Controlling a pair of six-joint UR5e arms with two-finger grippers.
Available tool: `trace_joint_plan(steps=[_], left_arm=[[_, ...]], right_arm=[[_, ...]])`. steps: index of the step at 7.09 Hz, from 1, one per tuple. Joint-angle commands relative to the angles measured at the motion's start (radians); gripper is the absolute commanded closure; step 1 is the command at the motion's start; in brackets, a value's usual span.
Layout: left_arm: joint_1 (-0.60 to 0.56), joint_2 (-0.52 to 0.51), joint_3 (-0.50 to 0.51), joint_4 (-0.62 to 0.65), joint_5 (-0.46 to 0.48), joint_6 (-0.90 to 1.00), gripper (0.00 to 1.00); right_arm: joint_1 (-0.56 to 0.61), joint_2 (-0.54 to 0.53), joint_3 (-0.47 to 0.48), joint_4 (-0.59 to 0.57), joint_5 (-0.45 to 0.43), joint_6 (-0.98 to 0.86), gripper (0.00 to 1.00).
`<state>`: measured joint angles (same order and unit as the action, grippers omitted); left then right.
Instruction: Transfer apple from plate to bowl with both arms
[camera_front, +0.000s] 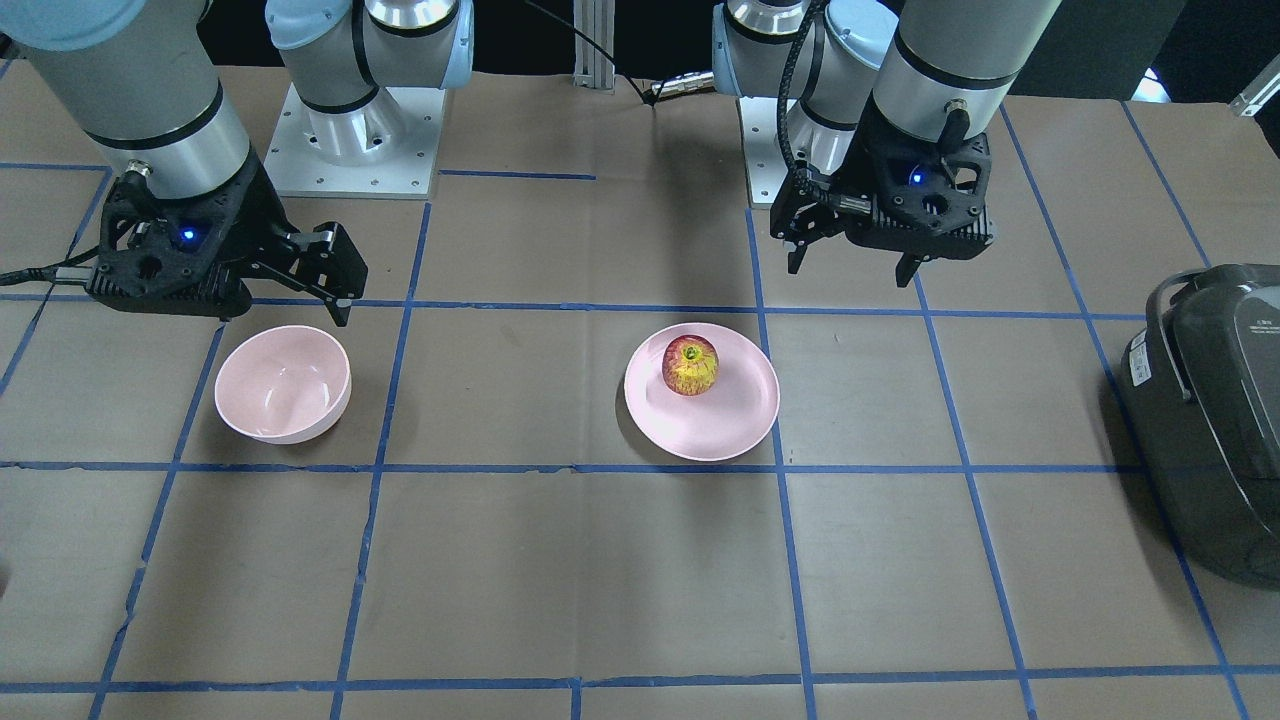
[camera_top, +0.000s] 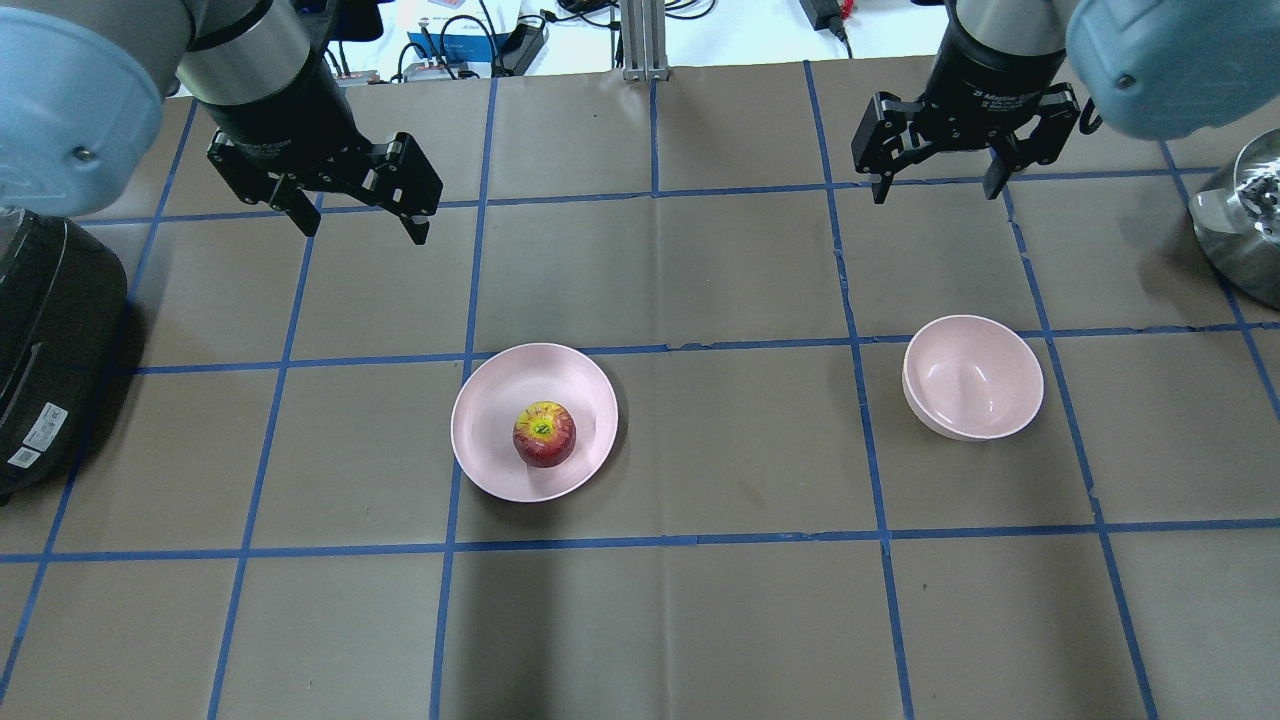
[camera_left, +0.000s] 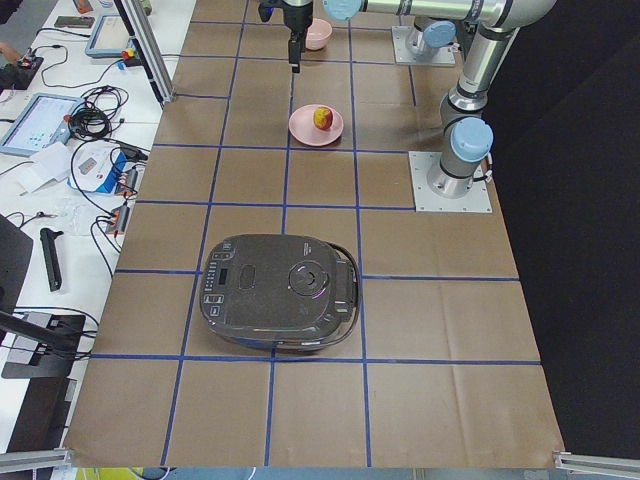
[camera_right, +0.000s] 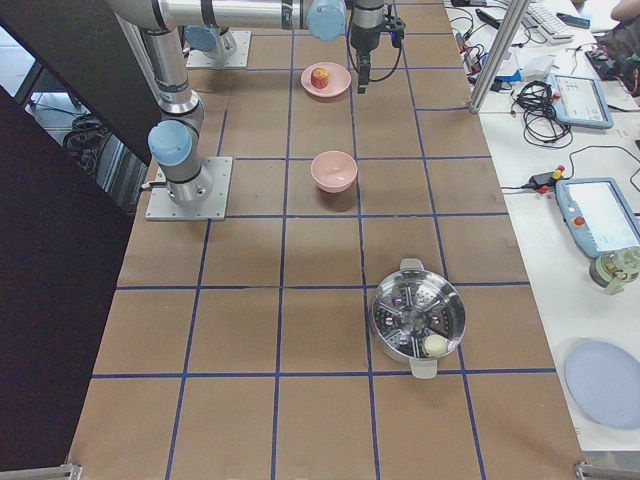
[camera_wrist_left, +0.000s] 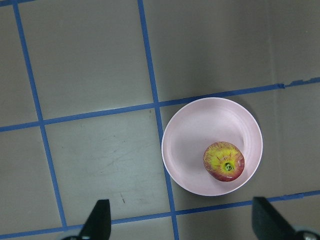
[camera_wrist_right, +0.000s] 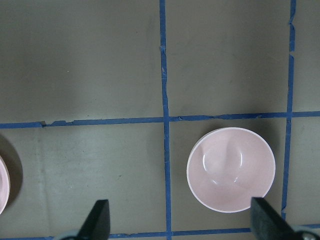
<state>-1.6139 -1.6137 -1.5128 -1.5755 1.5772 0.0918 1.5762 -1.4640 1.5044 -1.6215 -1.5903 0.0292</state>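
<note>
The red and yellow apple (camera_top: 544, 434) sits on the flat pink plate (camera_top: 520, 380) near the table's middle. The deep pink bowl (camera_top: 972, 377) stands empty to its right. My left gripper (camera_top: 365, 228) is open and empty, raised beyond the plate and to its left. My right gripper (camera_top: 935, 192) is open and empty, raised beyond the bowl. The left wrist view looks down on the apple (camera_wrist_left: 223, 161) and plate (camera_wrist_left: 200, 135). The right wrist view looks down on the bowl (camera_wrist_right: 231, 170). In the front-facing view the apple (camera_front: 691, 365), plate (camera_front: 720, 420) and bowl (camera_front: 283, 385) show too.
A black rice cooker (camera_top: 50, 350) stands at the table's left end. A steel steamer pot (camera_top: 1240, 220) stands at the far right. The arm bases (camera_front: 350, 150) are bolted at the robot's side. Blue tape lines grid the brown table.
</note>
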Motion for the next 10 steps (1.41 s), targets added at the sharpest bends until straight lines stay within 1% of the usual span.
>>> trace_joint_plan(steps=[1,5,6,7,8,9,10], left_arm=[[-0.001,0.000,-0.001,0.000,0.000,0.000,0.00],[0.000,0.000,-0.001,0.000,0.001,0.000,0.00],[-0.001,-0.002,-0.001,0.000,0.000,0.000,0.00],[-0.001,-0.003,-0.003,0.000,0.000,-0.004,0.00],[-0.007,-0.012,-0.007,0.002,0.000,-0.017,0.00],[-0.014,-0.003,-0.030,0.003,0.001,-0.018,0.00],[-0.018,0.009,-0.059,0.003,0.001,-0.015,0.00]], right_arm=[[-0.001,0.001,0.004,0.000,0.000,0.000,0.00],[-0.004,0.001,0.007,0.005,0.001,0.000,0.00],[-0.004,0.005,0.037,0.009,0.000,-0.002,0.00],[-0.034,0.010,0.112,-0.032,-0.010,-0.068,0.00],[-0.117,0.010,0.194,-0.107,-0.043,-0.112,0.00],[-0.211,0.030,0.291,-0.163,-0.042,-0.177,0.00],[-0.270,0.039,0.377,-0.278,-0.039,-0.239,0.00]])
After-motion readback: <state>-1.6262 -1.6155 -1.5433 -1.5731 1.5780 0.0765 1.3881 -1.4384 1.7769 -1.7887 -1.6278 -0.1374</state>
